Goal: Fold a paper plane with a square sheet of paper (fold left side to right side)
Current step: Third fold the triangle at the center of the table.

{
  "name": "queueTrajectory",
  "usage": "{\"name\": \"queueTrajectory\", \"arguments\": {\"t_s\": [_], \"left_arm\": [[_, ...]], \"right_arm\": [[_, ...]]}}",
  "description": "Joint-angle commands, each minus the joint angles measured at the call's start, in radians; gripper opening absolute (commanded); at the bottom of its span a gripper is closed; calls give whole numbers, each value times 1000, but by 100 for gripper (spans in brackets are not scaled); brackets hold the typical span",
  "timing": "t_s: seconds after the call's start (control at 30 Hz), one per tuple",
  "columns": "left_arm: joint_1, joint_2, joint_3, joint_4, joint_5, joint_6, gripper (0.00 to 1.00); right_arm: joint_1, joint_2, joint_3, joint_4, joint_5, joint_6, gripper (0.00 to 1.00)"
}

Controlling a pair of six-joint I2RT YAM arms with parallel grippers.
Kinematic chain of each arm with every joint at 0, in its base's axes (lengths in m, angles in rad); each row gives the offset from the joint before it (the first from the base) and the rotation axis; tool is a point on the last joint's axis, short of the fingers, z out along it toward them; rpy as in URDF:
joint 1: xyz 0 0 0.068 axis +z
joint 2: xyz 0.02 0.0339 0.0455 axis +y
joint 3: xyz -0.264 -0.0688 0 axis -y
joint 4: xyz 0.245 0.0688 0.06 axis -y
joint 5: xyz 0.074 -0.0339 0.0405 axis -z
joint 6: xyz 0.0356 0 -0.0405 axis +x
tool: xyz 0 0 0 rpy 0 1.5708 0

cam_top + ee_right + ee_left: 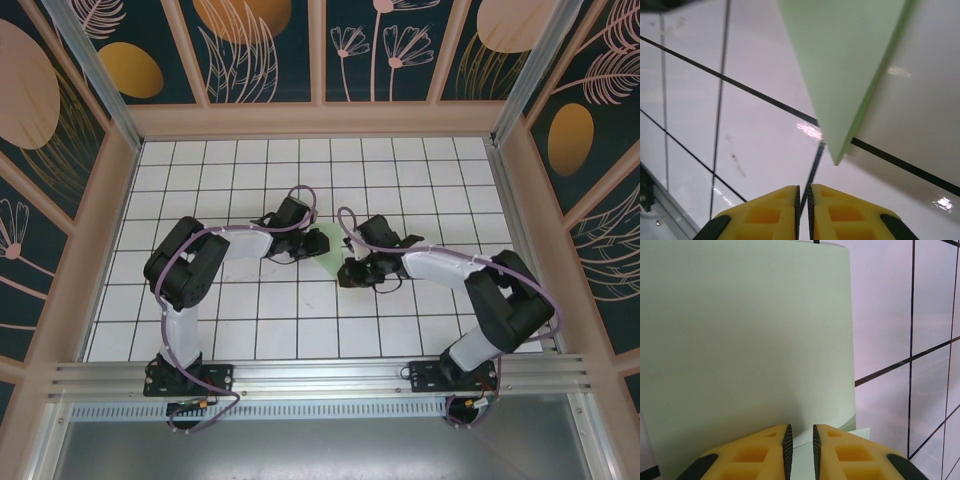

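The square sheet of paper (325, 243), pale mint green, lies near the middle of the tiled floor between my two grippers. In the left wrist view it (750, 340) curls up like a wall just ahead of my left gripper (800, 432). That gripper's jaws stand almost together, their tips over a flat lower layer of the sheet; nothing shows pinched in the narrow slit. My left gripper (300, 248) sits at the sheet's left edge. My right gripper (350, 272) is shut and empty, low over the floor. A raised corner of the sheet (850, 65) hangs ahead of the right gripper (802, 189), apart from it.
White grid tiles (250, 180) cover the floor. Wooden walls (320, 120) with patterned panels close it in at the back and both sides. An aluminium rail (320, 375) carries both arm bases at the near edge.
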State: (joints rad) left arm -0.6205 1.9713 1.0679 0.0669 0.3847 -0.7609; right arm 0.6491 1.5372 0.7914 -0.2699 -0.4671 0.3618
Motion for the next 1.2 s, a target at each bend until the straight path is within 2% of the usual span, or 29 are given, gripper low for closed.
{"name": "queueTrajectory", "arguments": {"t_s": [0.0, 0.23, 0.43, 0.77, 1.17], "left_arm": [[-16, 80, -26, -104, -52, 21, 22], [-18, 76, -23, -105, -50, 22, 22], [-18, 70, -23, -107, -50, 23, 23], [-16, 26, 2, -127, -54, 37, 24], [28, -163, 47, -175, -43, 51, 30]], "right_arm": [[1, -21, 33, 18, -18, 5, 16], [2, 106, 78, 91, -5, 37, 16], [-1, 174, 73, 75, 29, 38, 16], [-8, 196, 5, 65, 39, 58, 16], [-16, 187, -50, 93, 45, 85, 15]]}}
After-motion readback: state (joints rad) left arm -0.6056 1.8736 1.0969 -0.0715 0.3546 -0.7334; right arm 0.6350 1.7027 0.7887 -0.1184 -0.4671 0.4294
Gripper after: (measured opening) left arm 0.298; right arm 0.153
